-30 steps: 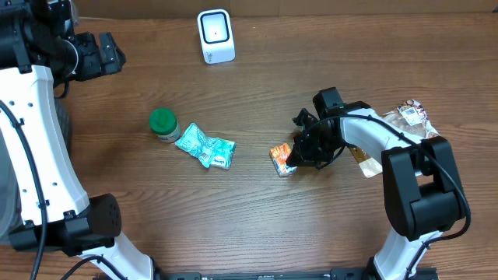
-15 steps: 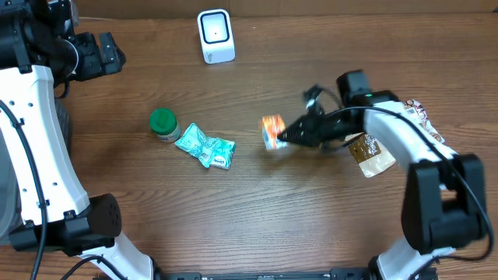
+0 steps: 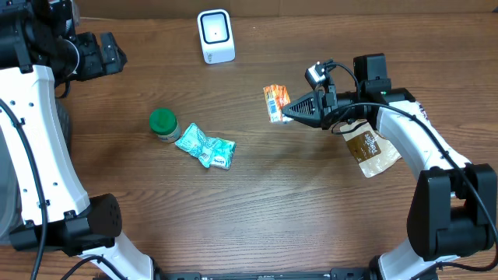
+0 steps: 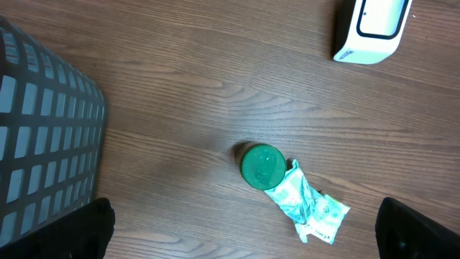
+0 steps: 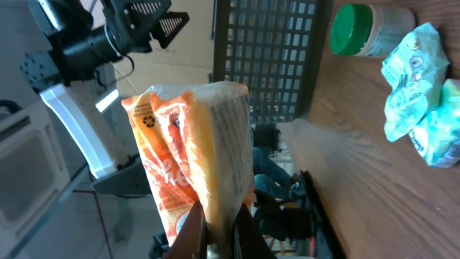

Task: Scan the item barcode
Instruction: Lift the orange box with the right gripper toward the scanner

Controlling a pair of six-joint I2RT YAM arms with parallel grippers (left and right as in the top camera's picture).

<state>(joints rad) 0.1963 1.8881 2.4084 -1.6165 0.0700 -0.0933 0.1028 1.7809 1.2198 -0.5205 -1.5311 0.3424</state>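
Note:
My right gripper [image 3: 289,113] is shut on an orange snack packet [image 3: 275,103], held in the air right of the table's middle. In the right wrist view the orange packet [image 5: 194,144] stands pinched between the two fingers [image 5: 192,229], its printed side edge facing the camera. The white barcode scanner [image 3: 215,35] stands at the back of the table, up and left of the packet; the left wrist view shows the scanner [image 4: 371,29] at top right. My left gripper [image 4: 244,230] hangs open high over the left side, its dark fingertips [image 4: 93,226] at the frame's lower corners.
A green-lidded jar [image 3: 163,124] and a crumpled teal packet [image 3: 205,147] lie left of centre. A brown pouch [image 3: 372,150] and another wrapped item [image 3: 415,115] lie at the right under my right arm. A dark mesh basket [image 4: 43,137] sits off the left edge.
My right gripper has lifted the orange packet off the table and carried it up and back toward the scanner, turning it on edge. The left arm has not moved.

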